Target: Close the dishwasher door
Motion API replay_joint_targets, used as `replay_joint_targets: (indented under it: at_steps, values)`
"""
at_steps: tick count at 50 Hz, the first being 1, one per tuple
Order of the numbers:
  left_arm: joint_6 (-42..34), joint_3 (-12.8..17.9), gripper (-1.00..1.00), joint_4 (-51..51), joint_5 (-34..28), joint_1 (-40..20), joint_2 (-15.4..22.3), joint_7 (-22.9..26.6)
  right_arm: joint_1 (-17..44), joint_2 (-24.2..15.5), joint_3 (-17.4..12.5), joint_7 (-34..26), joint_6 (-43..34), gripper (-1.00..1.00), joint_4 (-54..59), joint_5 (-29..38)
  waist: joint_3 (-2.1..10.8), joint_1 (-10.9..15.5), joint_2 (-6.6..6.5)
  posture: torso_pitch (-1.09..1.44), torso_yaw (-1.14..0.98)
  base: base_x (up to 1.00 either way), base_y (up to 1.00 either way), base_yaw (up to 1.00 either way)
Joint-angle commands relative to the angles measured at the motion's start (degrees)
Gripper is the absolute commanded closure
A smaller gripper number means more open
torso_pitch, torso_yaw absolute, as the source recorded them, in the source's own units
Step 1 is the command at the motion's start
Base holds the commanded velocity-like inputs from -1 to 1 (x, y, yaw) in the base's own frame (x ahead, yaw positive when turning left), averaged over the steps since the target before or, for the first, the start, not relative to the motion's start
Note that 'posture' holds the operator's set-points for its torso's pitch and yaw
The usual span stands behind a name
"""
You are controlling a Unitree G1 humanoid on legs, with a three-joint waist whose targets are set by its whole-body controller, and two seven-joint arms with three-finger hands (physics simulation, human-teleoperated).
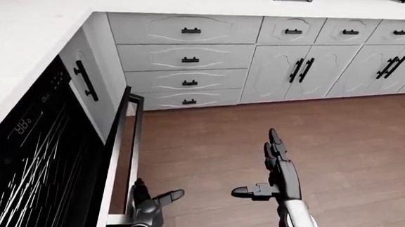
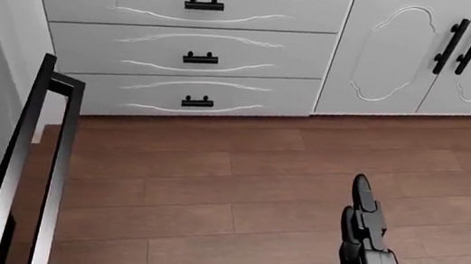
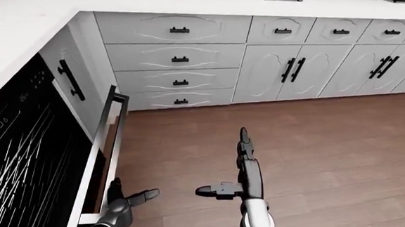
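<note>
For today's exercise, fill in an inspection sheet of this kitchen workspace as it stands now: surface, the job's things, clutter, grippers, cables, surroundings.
Surface: brown wood-plank floor, bare where it shows; white countertop along the left and top of the left-eye view.
Job's things: dishwasher door hangs open, seen edge-on, its bar handle towards the floor; dark racks visible inside.
Clutter: small appliances at the top edge of the countertop, too cropped to identify.
Grippers: left hand low beside the door's edge, fingers spread, contact unclear; right hand open over the floor, holding nothing.
Cables: nothing seen.
Surroundings: white drawers and cabinet doors with black handles.
</note>
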State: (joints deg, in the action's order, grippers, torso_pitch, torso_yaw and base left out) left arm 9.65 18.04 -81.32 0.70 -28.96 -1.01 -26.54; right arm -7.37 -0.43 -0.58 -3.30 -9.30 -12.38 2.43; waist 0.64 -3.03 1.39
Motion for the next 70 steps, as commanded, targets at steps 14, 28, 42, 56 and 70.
replay_joint_targets:
  at_steps: [14, 28, 42, 56, 70]
  values:
    - [3.2, 1.8, -1.0, 2.3, 2.2, -1.5, 4.9, -6.4, 0.8, -0.1, -0.2, 0.1, 1.7, -1.0, -2.5, -0.2, 0.71, 0.8, -0.74, 0.0, 0.0, 0.0, 0.0, 0.0]
    - [2.1, 2.3, -1.0, 2.4, 3.1, -2.5, 6.9, -5.5, 1.1, -0.1, 0.0, 0.1, 1.1, -1.0, -3.0, 0.0, 0.67, 0.8, -1.21, 0.0, 0.0, 0.0, 0.0, 0.0]
    - [1.1, 3.1, -1.0, 2.4, 4.8, -3.3, 9.5, -3.7, 0.9, -0.1, -0.1, 0.2, 1.2, -1.0, -3.1, 0.0, 0.82, 0.9, -1.6, 0.0, 0.0, 0.0, 0.0, 0.0]
    - [0.1, 3.8, -1.0, 2.6, 6.8, -5.3, 12.5, -2.9, 0.7, -0.1, -0.1, 0.3, 1.3, -1.0, -3.2, 0.1, 0.99, 1.1, -1.85, 0.0, 0.0, 0.0, 0.0, 0.0]
    - [-1.6, 4.5, -1.0, 2.7, 8.9, -7.4, 16.1, -2.4, 0.6, -0.2, -0.4, 0.2, 1.1, -1.0, -3.6, -0.1, 1.04, 1.5, -1.98, 0.0, 0.0, 0.0, 0.0, 0.0]
